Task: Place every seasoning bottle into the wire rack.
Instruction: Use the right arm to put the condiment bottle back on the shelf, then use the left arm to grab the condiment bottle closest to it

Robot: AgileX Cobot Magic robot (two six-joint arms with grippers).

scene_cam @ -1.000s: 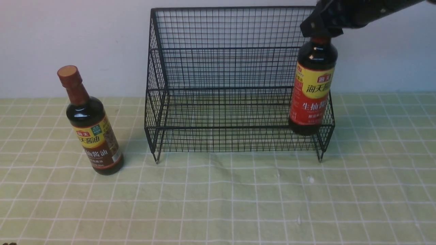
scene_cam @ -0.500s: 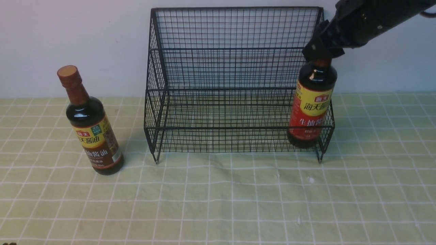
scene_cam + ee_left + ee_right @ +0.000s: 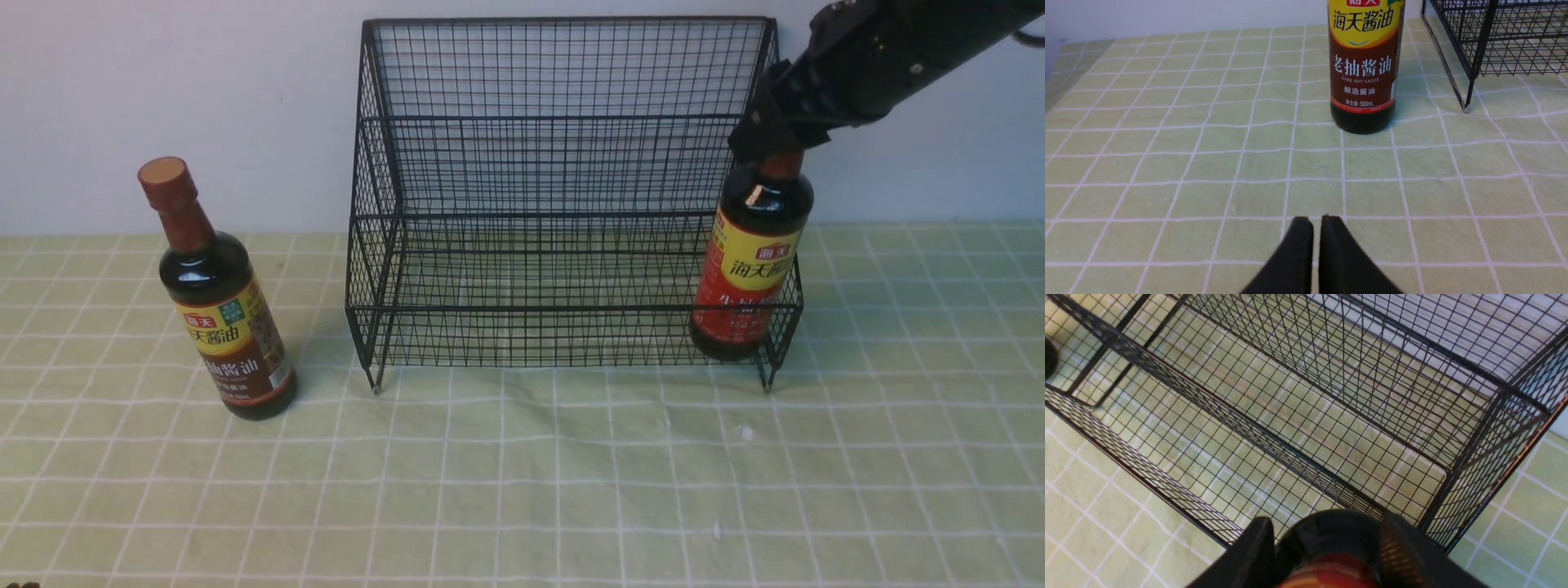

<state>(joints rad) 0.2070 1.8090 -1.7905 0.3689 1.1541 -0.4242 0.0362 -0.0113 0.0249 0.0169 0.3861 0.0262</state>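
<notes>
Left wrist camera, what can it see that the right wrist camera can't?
Only the left wrist view shows the brown-label bottle with its label and base on the tablecloth, and the shut, empty left gripper. Only the right wrist view looks down into the tiers of the wire rack, with the right gripper straddling the top of the red-label bottle. Both show the wire rack and the green checked tablecloth.

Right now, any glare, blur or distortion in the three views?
Front view: even light, a small glare spot on the dark glass bottle with yellow-and-red label; the dark glass bottle with yellow-and-brown label looks tilted, probably lens distortion. Left wrist view: label text sharp. Right wrist view: black wire-mesh rack sharp, reddish cap soft.
</notes>
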